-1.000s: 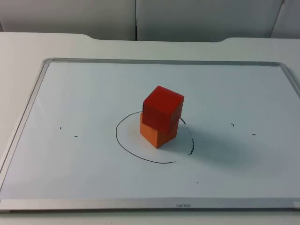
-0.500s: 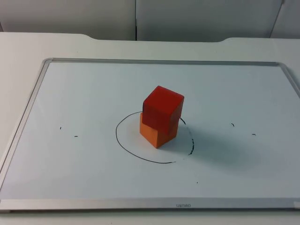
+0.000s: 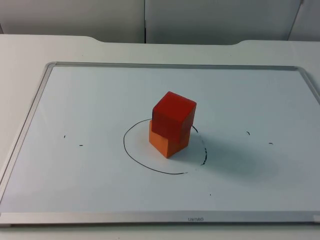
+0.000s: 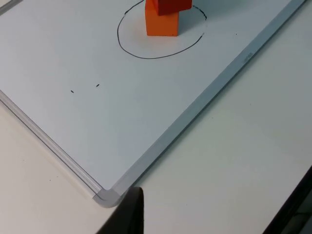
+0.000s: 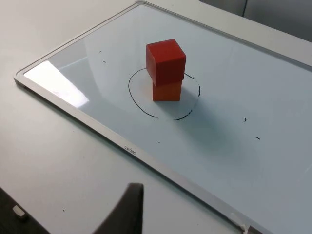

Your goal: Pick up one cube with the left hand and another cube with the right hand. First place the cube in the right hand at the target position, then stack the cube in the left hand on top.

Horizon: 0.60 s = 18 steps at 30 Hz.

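Though stacked, cubes far from left claw

Far ahead of the left gripper's fingertip: orange cube inside a drawn circle, red cube stacked on top. Just ahead: whiteboard corner on the white table.

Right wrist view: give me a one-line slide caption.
Red cube stacked on orange cube inside the drawn circle on the whiteboard.
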Tool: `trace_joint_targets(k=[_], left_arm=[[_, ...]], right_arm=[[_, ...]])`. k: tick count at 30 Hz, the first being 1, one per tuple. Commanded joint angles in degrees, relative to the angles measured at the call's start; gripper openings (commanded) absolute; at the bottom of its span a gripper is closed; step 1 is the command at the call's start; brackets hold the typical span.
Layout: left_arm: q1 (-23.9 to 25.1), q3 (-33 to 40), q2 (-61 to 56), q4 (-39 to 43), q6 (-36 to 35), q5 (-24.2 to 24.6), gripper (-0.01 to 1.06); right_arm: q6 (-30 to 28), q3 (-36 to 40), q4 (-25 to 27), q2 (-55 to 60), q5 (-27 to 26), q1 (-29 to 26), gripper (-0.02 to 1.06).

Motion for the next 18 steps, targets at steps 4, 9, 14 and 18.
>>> trace_joint_targets(k=[4,9,14,18], left_arm=[[-0.4,0.0,-0.4,0.0,0.0,-0.3,1.05],[-0.4,0.0,-0.4,0.0,0.0,-0.4,1.05],[-0.4,0.0,-0.4,0.0,0.0,-0.4,1.05],[-0.4,0.0,-0.4,0.0,0.0,-0.4,1.05]], right_arm=[[0.0,0.3,0.0,-0.3,-0.1,-0.4,1.05],[0.0,0.3,0.0,-0.3,-0.1,-0.4,1.05],[0.0,0.3,0.0,-0.3,-0.1,-0.4,1.05],[0.0,0.3,0.0,-0.3,-0.1,-0.4,1.05]])
